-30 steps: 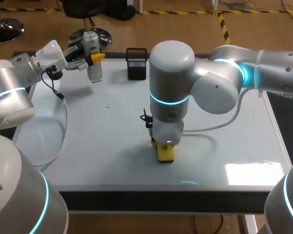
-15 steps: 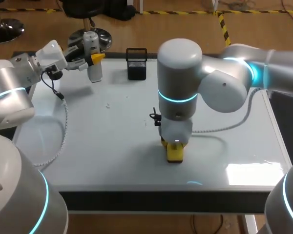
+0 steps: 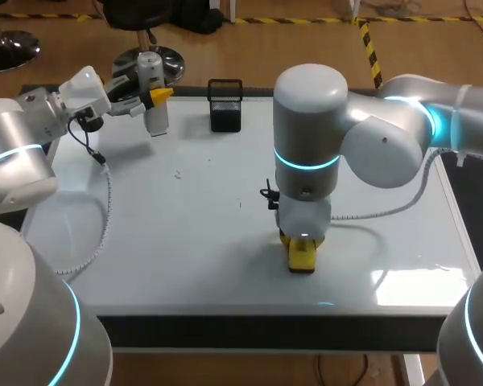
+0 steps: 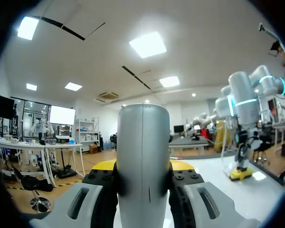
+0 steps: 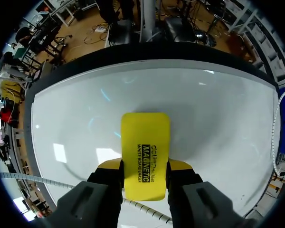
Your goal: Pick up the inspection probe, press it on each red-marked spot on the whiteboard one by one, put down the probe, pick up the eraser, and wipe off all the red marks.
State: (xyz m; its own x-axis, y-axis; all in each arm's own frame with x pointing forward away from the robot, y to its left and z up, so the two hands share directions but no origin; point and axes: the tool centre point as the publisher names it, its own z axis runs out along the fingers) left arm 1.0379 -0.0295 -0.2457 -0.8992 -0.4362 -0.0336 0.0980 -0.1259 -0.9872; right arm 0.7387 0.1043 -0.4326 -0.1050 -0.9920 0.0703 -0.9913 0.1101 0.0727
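Note:
The yellow eraser (image 3: 301, 256) rests flat on the whiteboard (image 3: 169, 233) near its front middle, and my right gripper (image 3: 303, 248) is shut on it from above. From the right wrist, the eraser (image 5: 145, 154) sits clamped between the two fingers of that gripper (image 5: 145, 172). The grey-white probe (image 3: 151, 90) stands upright over the board's far left corner with my left gripper (image 3: 156, 96) shut on it. In the left wrist view the probe (image 4: 142, 156) fills the space between the fingers (image 4: 104, 176). I see no clear red marks on the board.
A black mesh holder (image 3: 225, 104) stands at the board's far edge, right of the probe. Faint specks (image 3: 177, 173) lie on the board's left half. A grey cable (image 3: 97, 233) from my left arm lies across the board's left side.
My right arm has slid the eraser to the right along the board's front part. The left arm and the probe have not moved.

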